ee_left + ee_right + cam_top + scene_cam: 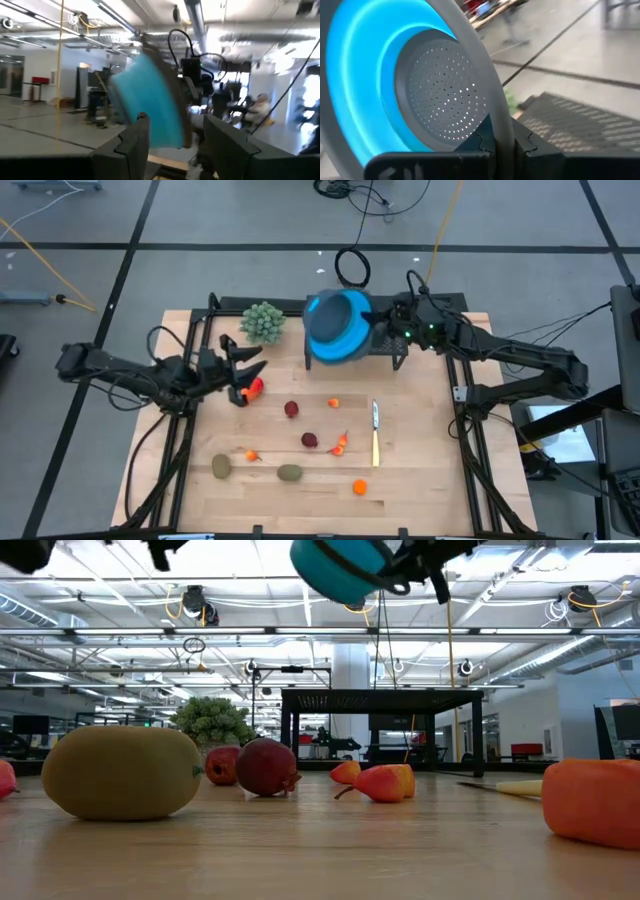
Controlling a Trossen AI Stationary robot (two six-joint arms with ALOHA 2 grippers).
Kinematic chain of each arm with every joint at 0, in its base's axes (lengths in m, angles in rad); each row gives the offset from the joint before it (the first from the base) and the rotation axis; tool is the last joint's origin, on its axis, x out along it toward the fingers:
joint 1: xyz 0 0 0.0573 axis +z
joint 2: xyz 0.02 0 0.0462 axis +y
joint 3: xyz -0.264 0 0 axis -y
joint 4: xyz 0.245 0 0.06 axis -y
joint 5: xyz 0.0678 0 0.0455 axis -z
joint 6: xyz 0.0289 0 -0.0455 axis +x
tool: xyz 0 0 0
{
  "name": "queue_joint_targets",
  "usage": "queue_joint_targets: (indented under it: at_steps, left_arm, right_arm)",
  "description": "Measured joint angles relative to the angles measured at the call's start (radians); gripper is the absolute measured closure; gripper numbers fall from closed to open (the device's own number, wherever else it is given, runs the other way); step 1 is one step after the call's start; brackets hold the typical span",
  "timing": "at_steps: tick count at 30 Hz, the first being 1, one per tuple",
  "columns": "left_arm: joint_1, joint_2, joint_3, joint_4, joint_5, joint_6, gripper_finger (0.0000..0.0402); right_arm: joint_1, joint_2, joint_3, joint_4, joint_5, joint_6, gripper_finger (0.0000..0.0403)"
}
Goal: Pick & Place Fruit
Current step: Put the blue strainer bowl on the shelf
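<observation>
Blue colander (338,326) with a grey perforated inner base was the only container; it hung in the air over the far middle of the table (420,480), tilted on its side, nothing seen inside it. Right gripper (378,328) had its jaws pinched together on the colander's grey rim; the right wrist view showed the fingers (490,142) closed on that rim. A raised dark mesh rack (392,343) stood just beside the colander, partly under the right arm.

Left gripper (240,375) sat high over the table's left side, jaws apart, nothing between them in the left wrist view. An orange-red mango-like fruit (254,387) lay right by it in the high view; contact not clear.

Remaining fruit lay loose on the table: two dark red round ones (291,409) and (310,440), tiny orange ones (333,403), (252,455), an orange piece (360,487), a red-orange one (340,444), and brownish-green ovals (221,467), (290,472) near the front edge.

Knife (375,432) lay right of the fruit. Green bushy plant (262,321) sat at the far left corner.

No readable writing or labels.
</observation>
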Motion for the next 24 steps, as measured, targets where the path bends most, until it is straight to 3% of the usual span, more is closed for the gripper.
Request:
queue_joint_targets:
  at_steps: [9,15,24]
  left_arm:
    - [0.0,0.228,0.263,-0.174,-0.173,0.094,0.0218]
    - [0.007,0.371,0.384,-0.187,-0.34,0.119,0.0218]
    - [0.072,0.543,0.548,-0.184,-0.418,0.131,0.0218]
  right_arm:
    - [0.016,0.036,0.0,0.157,0.264,-0.105,0.04]
    - [0.057,0.035,0.0,0.291,0.422,-0.243,0.0398]
    - [0.121,0.048,0.0,0.419,0.548,-0.424,0.0399]
